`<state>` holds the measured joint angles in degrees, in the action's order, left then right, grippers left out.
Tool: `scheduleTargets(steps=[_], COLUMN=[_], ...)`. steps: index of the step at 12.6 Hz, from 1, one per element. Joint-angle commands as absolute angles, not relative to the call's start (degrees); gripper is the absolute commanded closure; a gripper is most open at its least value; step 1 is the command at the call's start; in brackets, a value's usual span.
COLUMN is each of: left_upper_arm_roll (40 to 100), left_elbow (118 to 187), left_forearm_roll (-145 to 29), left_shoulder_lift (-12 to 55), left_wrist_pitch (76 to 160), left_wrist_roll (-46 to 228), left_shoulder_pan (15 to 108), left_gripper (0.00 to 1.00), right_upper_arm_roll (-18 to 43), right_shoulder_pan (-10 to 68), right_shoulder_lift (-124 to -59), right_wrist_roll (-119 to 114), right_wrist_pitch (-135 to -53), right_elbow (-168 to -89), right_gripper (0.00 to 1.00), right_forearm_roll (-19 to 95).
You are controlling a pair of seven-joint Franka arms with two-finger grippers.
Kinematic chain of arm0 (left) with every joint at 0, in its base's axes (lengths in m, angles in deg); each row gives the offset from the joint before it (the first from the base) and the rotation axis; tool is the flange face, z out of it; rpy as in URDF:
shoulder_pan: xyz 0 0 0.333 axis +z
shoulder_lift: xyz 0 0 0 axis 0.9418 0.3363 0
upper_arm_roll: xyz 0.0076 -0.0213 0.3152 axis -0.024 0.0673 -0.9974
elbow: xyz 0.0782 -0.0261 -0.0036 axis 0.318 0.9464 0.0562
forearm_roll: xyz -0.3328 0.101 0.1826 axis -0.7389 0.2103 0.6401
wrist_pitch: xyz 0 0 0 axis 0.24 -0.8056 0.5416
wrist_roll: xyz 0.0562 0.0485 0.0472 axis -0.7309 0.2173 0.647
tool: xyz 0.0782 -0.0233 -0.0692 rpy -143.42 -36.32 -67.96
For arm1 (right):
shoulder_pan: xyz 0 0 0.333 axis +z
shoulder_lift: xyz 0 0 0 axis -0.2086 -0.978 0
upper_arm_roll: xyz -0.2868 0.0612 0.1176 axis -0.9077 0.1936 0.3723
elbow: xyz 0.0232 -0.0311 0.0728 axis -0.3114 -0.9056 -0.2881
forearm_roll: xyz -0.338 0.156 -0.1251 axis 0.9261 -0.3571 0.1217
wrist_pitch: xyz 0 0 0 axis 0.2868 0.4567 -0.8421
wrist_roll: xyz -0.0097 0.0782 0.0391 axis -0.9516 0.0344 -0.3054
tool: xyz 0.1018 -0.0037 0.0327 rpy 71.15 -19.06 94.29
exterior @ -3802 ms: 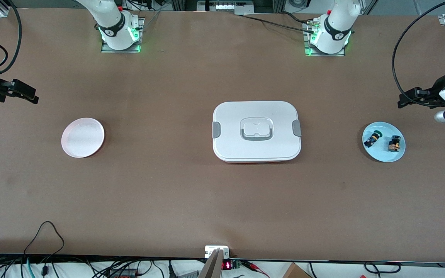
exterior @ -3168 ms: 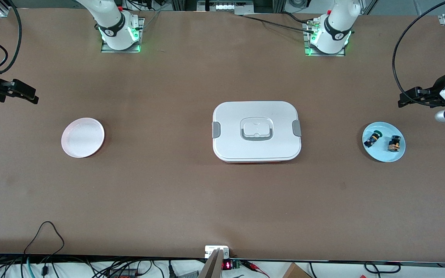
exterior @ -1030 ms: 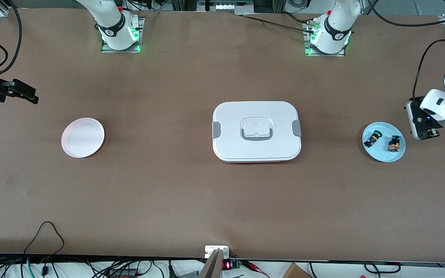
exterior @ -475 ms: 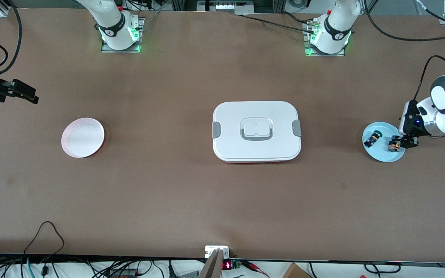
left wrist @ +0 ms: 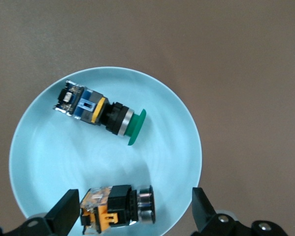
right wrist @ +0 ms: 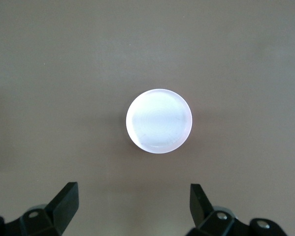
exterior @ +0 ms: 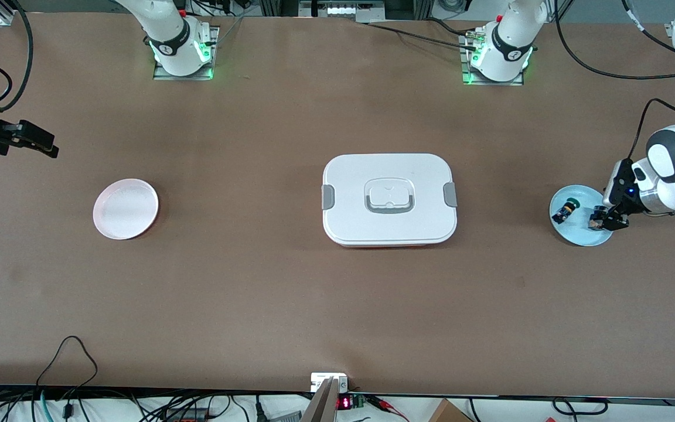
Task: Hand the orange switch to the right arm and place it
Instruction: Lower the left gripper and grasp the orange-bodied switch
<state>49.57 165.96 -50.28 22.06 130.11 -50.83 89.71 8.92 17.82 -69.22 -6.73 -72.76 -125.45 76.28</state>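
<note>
While the orange switch (left wrist: 118, 206) lies on its side in the blue plate (left wrist: 44, 162), close to the plate's rim on the side nearest the left arm's end of the tabletop, I hold my left gripper (left wrist: 132, 216) directly over it with the jaws spread wide and nothing in them. From the wrist view, the switch sits between my two fingers (left wrist: 63, 216), its long axis running roughly along the line from one finger to the other, orange block toward one finger and black cylinder end toward the other. I judge that closing now would pinch it end to end, so I may want to turn my wrist before dropping.

Sharing the plate is the green-capped switch (left wrist: 100, 113), well apart from mine and nearer the middle of the tabletop, so it should stay clear of my fingers.

Midway along the tabletop sits the closed white box (exterior: 389, 199). Toward the right arm's end lies the pink plate (exterior: 125, 208), empty. My right gripper (exterior: 21, 140) waits there near the tabletop's edge, jaws wide open and empty.
</note>
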Motion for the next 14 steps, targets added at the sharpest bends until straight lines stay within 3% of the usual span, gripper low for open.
scheduleTargets(steps=[1, 7, 14], left_upper_arm_roll=[49.7, 49.8, 49.7], left_elbow=[165.1, 160.1, 159.9], left_forearm_roll=[-51.9, -52.0, -53.7], left_shoulder_lift=[22.8, 27.5, 29.3], left_wrist_pitch=[131.4, 131.7, 133.0], left_wrist_roll=[-53.7, -53.7, -53.8], left_shoulder_pan=[90.0, 89.9, 90.9], left_gripper=[0.00, 0.00, 0.00], right_upper_arm_roll=[9.0, 9.0, 9.1], right_shoulder_pan=[17.6, 17.8, 17.9], right_shoulder_lift=[-68.7, -68.7, -68.7], right_wrist_roll=[-6.4, -6.4, -6.4], right_wrist_pitch=[-72.9, -72.9, -73.3], right_elbow=[-125.8, -125.8, -125.8], right_gripper=[0.00, 0.00, 0.00], right_forearm_roll=[75.5, 75.5, 75.5])
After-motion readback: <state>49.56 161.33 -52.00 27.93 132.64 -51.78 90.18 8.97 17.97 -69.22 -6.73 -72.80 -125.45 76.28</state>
